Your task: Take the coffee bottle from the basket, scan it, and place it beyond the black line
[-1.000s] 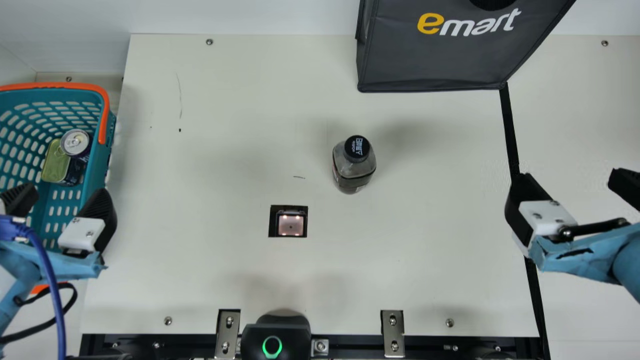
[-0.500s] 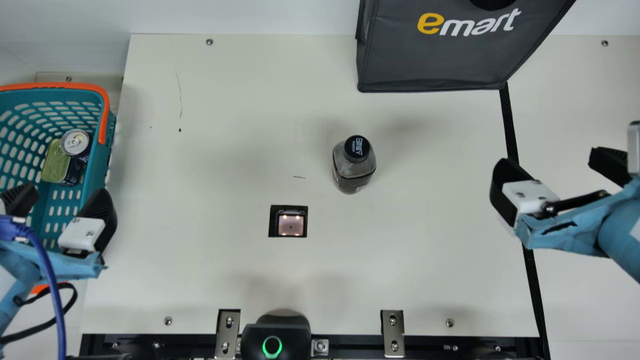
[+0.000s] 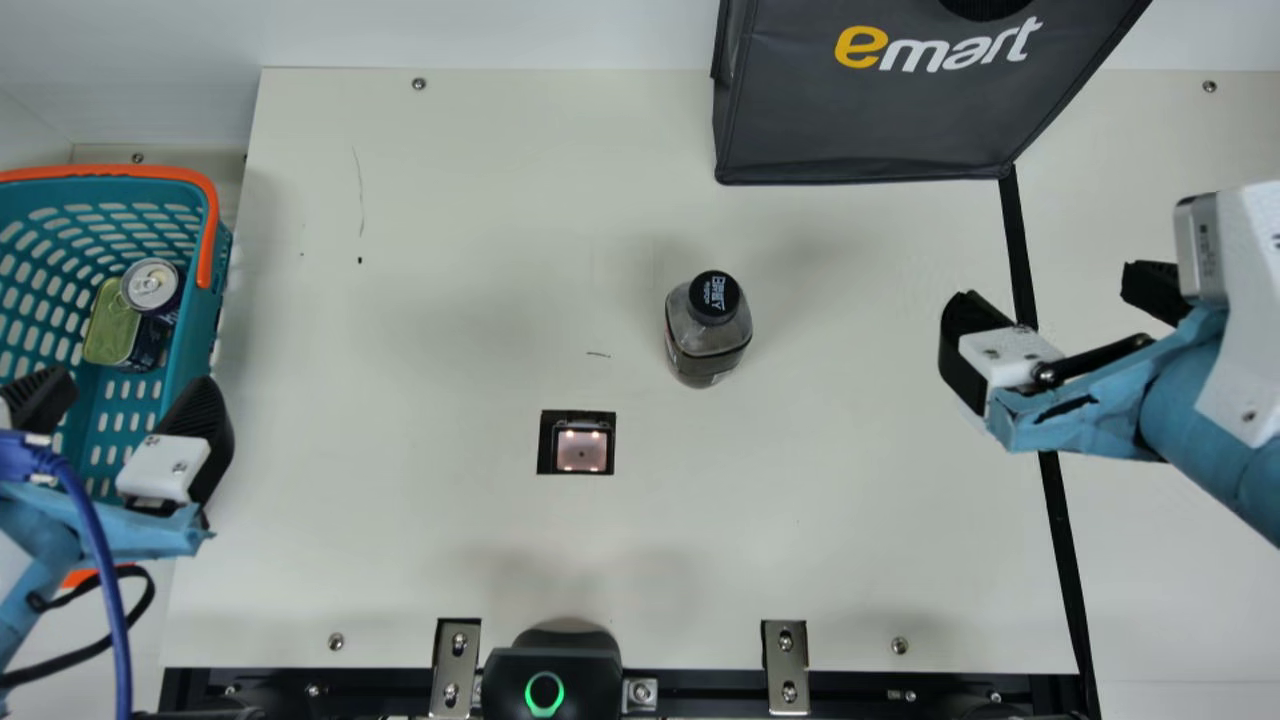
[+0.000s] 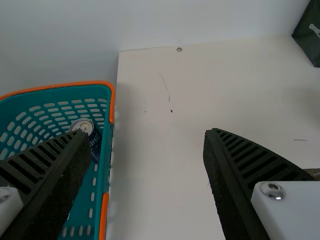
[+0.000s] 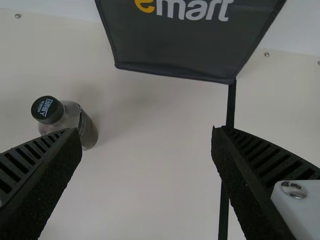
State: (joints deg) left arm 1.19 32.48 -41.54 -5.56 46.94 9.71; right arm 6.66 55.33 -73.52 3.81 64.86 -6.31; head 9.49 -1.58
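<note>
On a cream table [image 3: 450, 250] in the main view, the coffee bottle [image 3: 707, 335] stands upright with its black cap on top, near the middle and outside the basket [image 3: 222, 270]. It is between the scanner window [image 3: 581, 448], with 4 small lights, and the black line [image 3: 1063, 560], on the scanner's side of that line. The teal basket at the left edge holds 1 round can [image 3: 151, 285] and 1 flat gold-topped tin [image 3: 110, 325], touching. The left gripper [image 3: 133, 385] hangs at the basket's near part, its 2 fingers spread. The right gripper [image 3: 1050, 290] is over the black line, spread too, with 1 finger on each side. A dark grey bag [image 3: 850, 120] stands at the far edge, by the line's far end. In the left wrist view, the left gripper [image 4: 146, 132] is wide open, holding nothing; the basket's wall and bare table show between its 2 ribbed fingers. In the right wrist view, the right gripper [image 5: 146, 131] is also wide open and holds nothing; the bottle is outside the gap, just past the tip of 1 finger, and the bag lies beyond both tips.
</note>
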